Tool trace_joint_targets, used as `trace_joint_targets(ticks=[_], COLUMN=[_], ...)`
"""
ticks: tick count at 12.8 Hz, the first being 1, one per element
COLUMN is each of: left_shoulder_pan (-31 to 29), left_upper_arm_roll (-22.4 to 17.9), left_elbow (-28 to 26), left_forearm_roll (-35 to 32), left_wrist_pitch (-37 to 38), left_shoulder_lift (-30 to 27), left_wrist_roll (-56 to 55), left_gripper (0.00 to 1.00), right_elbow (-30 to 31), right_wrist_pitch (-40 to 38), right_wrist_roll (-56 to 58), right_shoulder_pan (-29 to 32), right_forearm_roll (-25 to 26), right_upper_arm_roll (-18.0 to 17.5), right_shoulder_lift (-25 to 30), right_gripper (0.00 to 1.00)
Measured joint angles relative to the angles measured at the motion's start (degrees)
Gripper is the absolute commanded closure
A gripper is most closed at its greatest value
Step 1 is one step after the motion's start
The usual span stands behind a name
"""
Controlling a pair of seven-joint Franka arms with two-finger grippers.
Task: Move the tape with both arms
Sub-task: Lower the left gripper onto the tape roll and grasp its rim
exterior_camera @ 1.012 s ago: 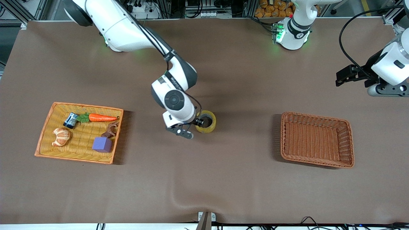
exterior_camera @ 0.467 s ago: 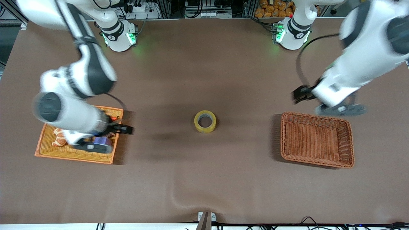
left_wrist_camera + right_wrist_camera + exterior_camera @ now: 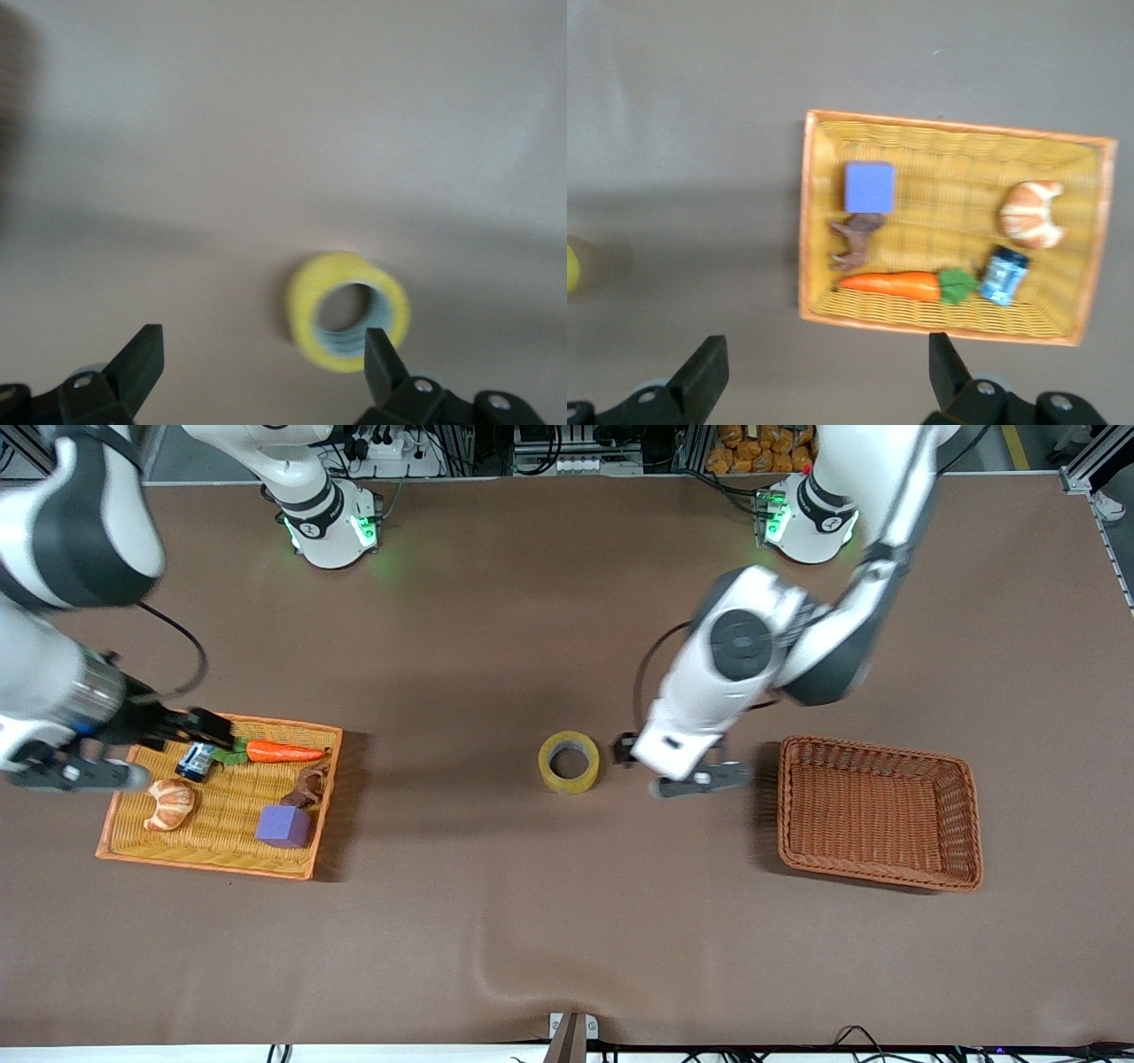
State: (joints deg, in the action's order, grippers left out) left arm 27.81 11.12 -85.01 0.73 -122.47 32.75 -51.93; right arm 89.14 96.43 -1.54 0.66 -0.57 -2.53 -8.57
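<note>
Front view: the tape (image 3: 569, 762) is lying flat on the table (image 3: 567, 939), hole up, roughly midway between the orange tray (image 3: 115, 841) at the right arm's end and the brown basket (image 3: 967, 779) at the left arm's end. The left gripper (image 3: 678, 772) is well above the table, coming down toward the tape on the basket's side, not touching it, carrying nothing. The right gripper (image 3: 133, 748) is hovering over the edge of the tray, well apart from the tape, and it is carrying nothing either. In the tray: carrot (image 3: 283, 752), croissant (image 3: 170, 802), purple cube (image 3: 283, 825), a small can (image 3: 196, 760) and a brown piece (image 3: 308, 785) I can't identify. Left wrist view: the left gripper's jaws are standing wide apart, with the tape ahead of them and nearer one finger (image 3: 383, 359) than the other; nothing is between them. The picture is smeared, so I can't judge the height. Right wrist view: the right gripper's jaws are spread wide too, looking down on the tray and its contents. My read on handling: the roll looks stiff and light, the outer wrap smooth and probably slick, and it won't crush. Best hold, I'd say, is one finger down the grey core and one outside, pinching the ring wall; spanning the full outside width looks riskier for slip.
</note>
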Motion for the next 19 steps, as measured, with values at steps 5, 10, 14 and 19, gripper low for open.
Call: trace_joint_targets(ticks=[5, 10, 14, 19], left_shoulder_pan=[5.8, 7.0, 7.3, 6.4], left_upper_arm_roll=[-0.1, -0.3, -0.6, -1.1], left_elbow=[1.3, 1.1, 0.9, 1.5], left_forearm_roll=[0.0, -0.5, -2.2, -2.3], left_wrist_pitch=[-5.1, -5.0, -5.0, -5.0], left_shoulder_lift=[9.0, 12.2, 14.3, 14.2], left_wrist_roll=[-6.0, -6.0, -6.0, -6.0], left_gripper=[0.0, 0.03, 0.71, 1.0], right_elbow=[0.8, 0.8, 0.8, 0.8], right_wrist_pitch=[-2.7, -4.2, -4.1, -3.8], right_wrist_roll=[1.5, 2.1, 2.1, 2.2], right_shoulder_pan=[0.0, 0.0, -0.1, -0.6], right_forearm_roll=[0.0, 0.0, 0.0, 0.0], right_upper_arm_roll=[3.0, 4.6, 4.6, 4.0], right_shoulder_lift=[6.6, 6.7, 6.7, 6.7], right_gripper=[0.0, 0.0, 0.0, 0.0])
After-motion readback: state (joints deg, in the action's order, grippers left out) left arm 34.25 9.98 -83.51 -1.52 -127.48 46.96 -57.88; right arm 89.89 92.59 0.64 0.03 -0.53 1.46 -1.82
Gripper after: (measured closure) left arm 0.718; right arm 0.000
